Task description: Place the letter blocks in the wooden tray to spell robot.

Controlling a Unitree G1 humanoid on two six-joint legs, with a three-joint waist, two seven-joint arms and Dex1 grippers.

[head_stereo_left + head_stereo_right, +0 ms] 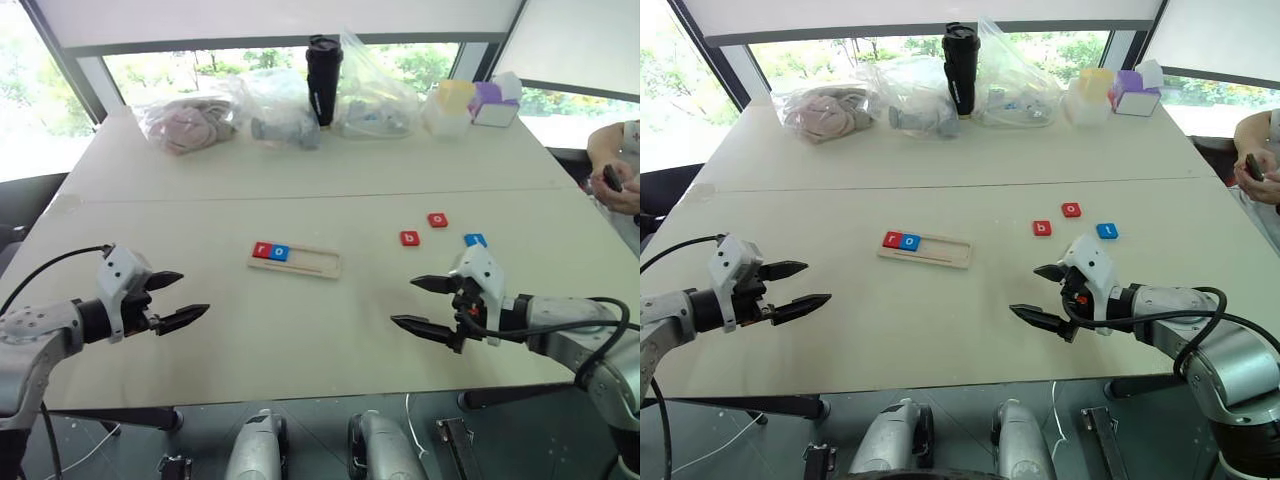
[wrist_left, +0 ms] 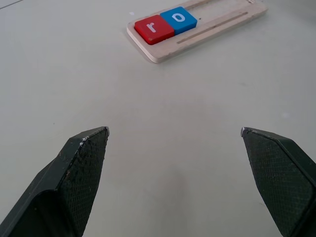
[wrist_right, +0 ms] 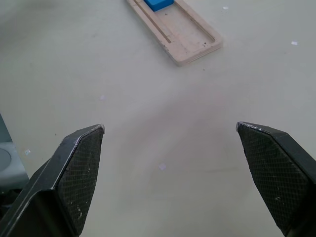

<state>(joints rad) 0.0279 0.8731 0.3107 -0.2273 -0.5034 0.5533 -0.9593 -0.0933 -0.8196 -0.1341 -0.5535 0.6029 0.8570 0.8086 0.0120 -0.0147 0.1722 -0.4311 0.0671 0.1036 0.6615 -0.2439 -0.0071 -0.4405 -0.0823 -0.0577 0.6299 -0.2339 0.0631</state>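
Spelling continues best if the spread, empty right gripper (image 1: 428,305) takes the red b (image 1: 410,238) at centre right, seating it beside r (image 1: 262,250) and o (image 1: 280,253) in the tray (image 1: 310,264), while the left gripper (image 1: 178,298) idles agape.

The wooden tray (image 1: 295,260), long, narrow and pale, with a shallow groove along it, is laid flat near the middle of the desk. Two letter blocks are seated side by side at its left end: a red "r" block (image 1: 262,250) and, touching it, a blue "o" block (image 1: 280,253). Three more lie loose well to the right: a red "b" block (image 1: 409,238), a red "o" block (image 1: 437,220) and a blue block (image 1: 475,240), its letter unreadable.
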